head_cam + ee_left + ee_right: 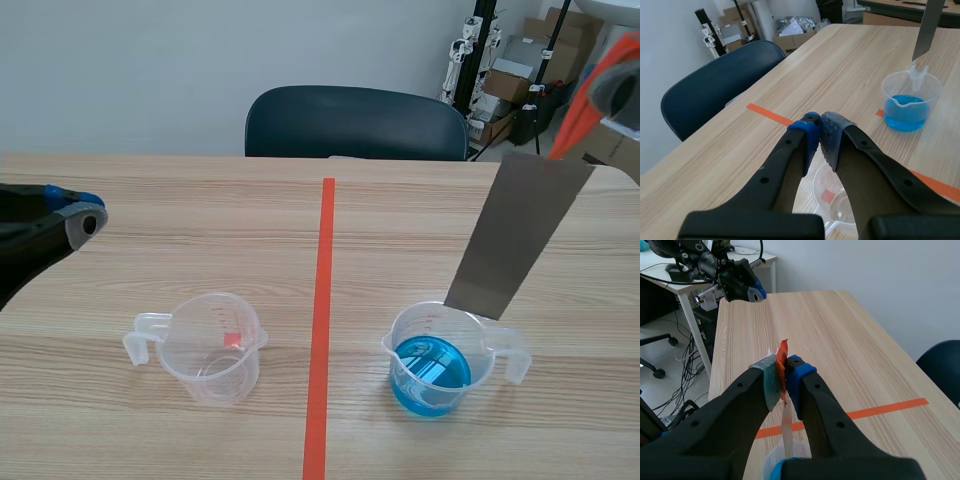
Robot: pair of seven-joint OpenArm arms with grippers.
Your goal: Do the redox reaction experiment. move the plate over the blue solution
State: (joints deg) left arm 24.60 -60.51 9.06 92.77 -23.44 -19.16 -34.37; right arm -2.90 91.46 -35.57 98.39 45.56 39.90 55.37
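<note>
- The left gripper (78,216) (819,126) is held raised at the left edge of the tabletop (180,230). Its pads are pressed together on nothing, and it is well apart from both cups.
- An empty measuring cup (208,350) of clear plastic stands upright left of the tape line, handle to the left. Red graduation marks are printed on its wall, but the figures are too small to be read. A small orange-red square is seen through it.
- The orange-red tape line (322,330) runs straight away from the robot down the middle of the tabletop.
- A second measuring cup (490,345) (935,82) stands upright right of the line, handle to the right. The blue solution (432,368) (906,112) fills its lower part. Red graduations are visible but illegible.
- The plate (520,235) (927,25), a flat grey strip, hangs tilted, with its lower end over the cup's far rim on the handle side. It is not dipped in the liquid; contact with the rim cannot be judged.
- An orange tab (573,118) (783,357) is fixed to the plate's upper end.
- The right gripper (608,85) (785,374) is raised at the far right, with the tab pinched between its pads.
</note>
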